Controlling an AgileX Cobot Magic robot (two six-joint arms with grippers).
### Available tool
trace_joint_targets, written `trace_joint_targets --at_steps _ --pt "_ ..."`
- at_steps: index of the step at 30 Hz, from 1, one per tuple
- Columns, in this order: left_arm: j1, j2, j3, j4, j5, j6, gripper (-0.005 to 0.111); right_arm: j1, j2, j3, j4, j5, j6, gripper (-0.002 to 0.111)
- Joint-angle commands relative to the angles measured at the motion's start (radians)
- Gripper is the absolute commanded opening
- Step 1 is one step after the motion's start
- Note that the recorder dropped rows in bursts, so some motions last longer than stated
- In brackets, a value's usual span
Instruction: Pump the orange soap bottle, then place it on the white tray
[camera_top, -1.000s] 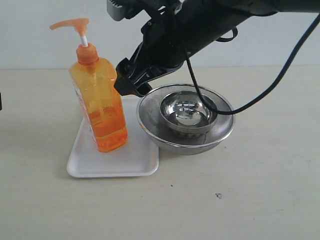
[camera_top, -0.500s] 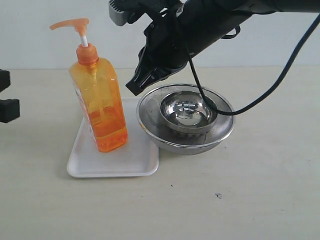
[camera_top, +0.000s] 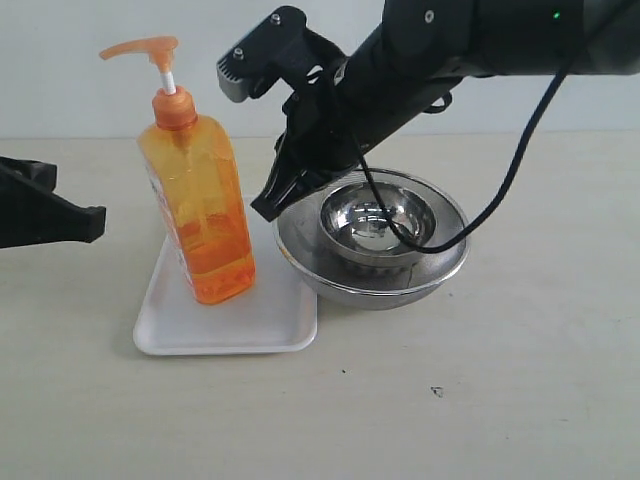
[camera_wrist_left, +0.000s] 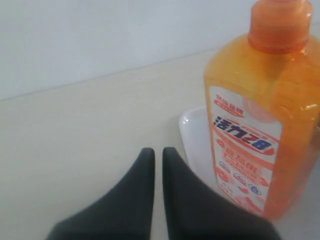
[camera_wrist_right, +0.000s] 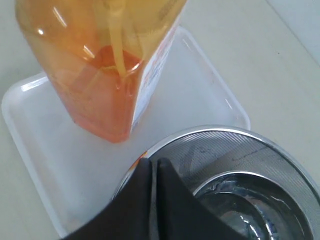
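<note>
Looking at the last second, your right end effector (camera_top: 268, 208) has closed and come down beside the orange soap bottle (camera_top: 200, 220) and now hangs by the left rim of the mesh bowl (camera_top: 370, 290). Meanwhile the left end effector (camera_top: 98, 222) has slid in from the left edge of the frame toward the bottle. The bottle hasn't budged: it's upright on the white tray (camera_top: 240, 330), left of centre in the exterior shot. So the placing part looks done to me. Whether the left arm is coming in for a pump, I can't say. Both end effectors are pinched to a thin slit and hold nothing, which you get from the wrist views. The right wrist view also shows the bottle's base flat inside the tray rim, and the left wrist view gives you the label (camera_wrist_left: 245, 150) up close.
</note>
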Motion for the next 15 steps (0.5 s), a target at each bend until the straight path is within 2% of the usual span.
trace_joint_targets --at_steps 1,8,13,15 --pt "0.004 0.001 0.002 0.014 0.059 -0.024 0.005 -0.007 0.019 -0.001 0.004 -0.046 0.012 0.0" --pt "0.004 0.005 0.002 0.014 0.079 0.032 0.005 -0.007 0.024 -0.001 0.087 -0.113 0.014 0.0" --pt "0.004 0.073 0.002 0.014 0.197 0.032 0.005 -0.007 0.024 -0.001 0.087 -0.149 0.014 0.0" --pt "0.004 0.117 -0.019 0.014 0.162 0.029 0.005 -0.007 0.024 -0.001 0.087 -0.175 0.014 0.0"
